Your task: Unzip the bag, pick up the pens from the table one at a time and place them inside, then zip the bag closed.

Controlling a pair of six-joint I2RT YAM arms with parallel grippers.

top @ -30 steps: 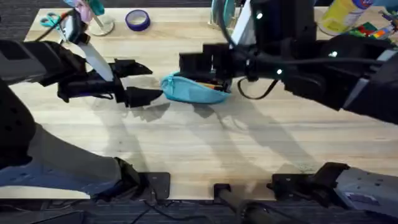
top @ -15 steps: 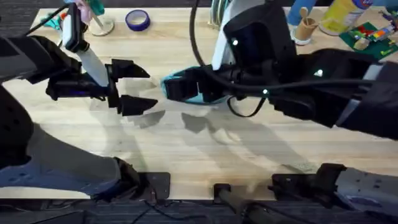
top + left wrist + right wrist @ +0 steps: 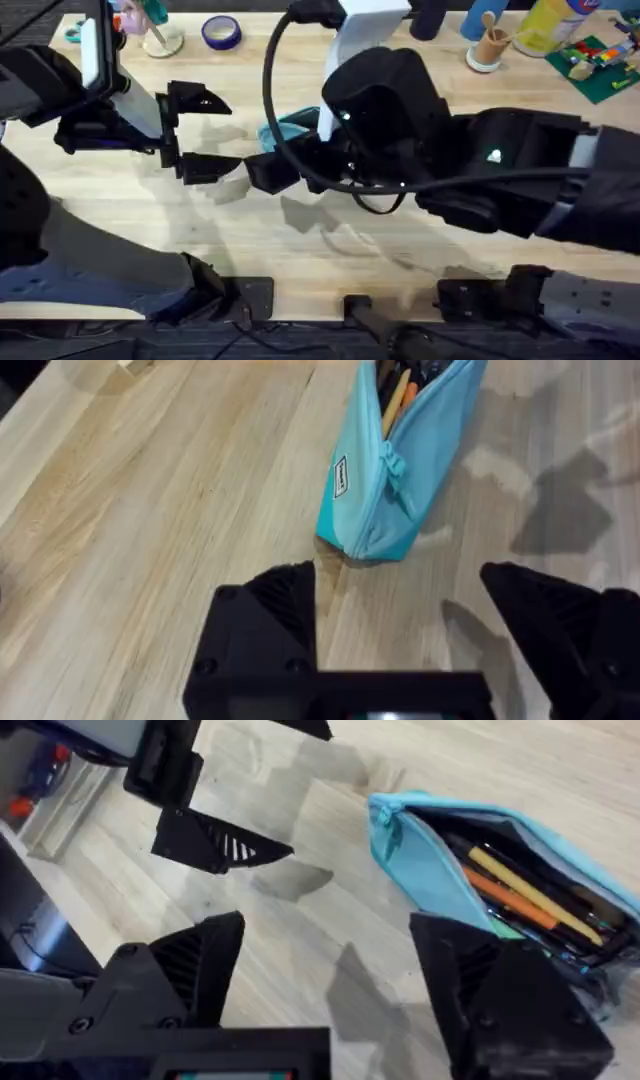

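Note:
The light blue bag (image 3: 430, 870) lies on the table (image 3: 300, 250) with its zipper open. Inside lie several pens, among them a yellow one (image 3: 530, 890), an orange one (image 3: 505, 902) and a green one (image 3: 507, 927). In the overhead view only a corner of the bag (image 3: 285, 128) shows behind the right arm. My right gripper (image 3: 330, 955) hangs open just off the bag's end, holding nothing. My left gripper (image 3: 205, 135) is open to the left of the bag (image 3: 385, 490) and apart from it, also empty.
At the table's far edge stand a purple tape roll (image 3: 221, 32), a cup of sticks (image 3: 487, 45), a yellow bottle (image 3: 550, 22) and a green plate with bricks (image 3: 600, 55). Scissors (image 3: 75, 32) lie at the far left corner. The near half of the table is bare wood.
The right arm has swung left and nearer, coming off the bag and now covering most of it from above. The left gripper has drawn back slightly to the left, still open.

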